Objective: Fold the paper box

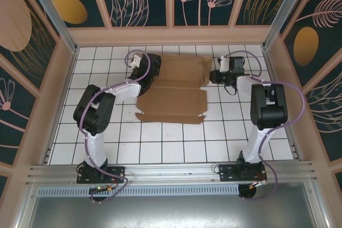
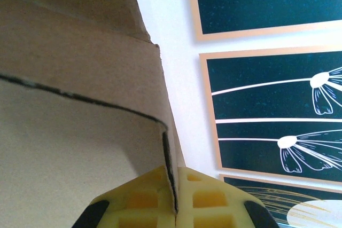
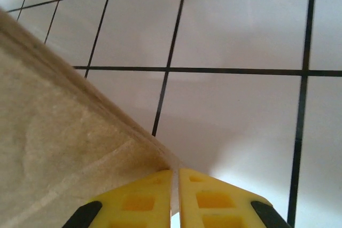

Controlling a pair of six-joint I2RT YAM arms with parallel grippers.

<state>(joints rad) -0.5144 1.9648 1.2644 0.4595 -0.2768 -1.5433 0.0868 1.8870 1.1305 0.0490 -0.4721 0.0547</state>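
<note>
Unfolded paper box (image 1: pixel 173 92) lies on the tiled table (image 1: pixel 160 142) — left gripper (image 2: pixel 176 177) clamped shut on its left edge, right gripper (image 3: pixel 175 174) still slightly open at its right edge.

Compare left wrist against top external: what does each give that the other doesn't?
Left wrist: a close-up of the left gripper shut on an edge of the paper box, cardboard pinched between its pads. Top external: the whole sheet's outline on the tiled table, with the right gripper at its right edge. Shared: the paper box, the left gripper and the floral wall panels.
</note>
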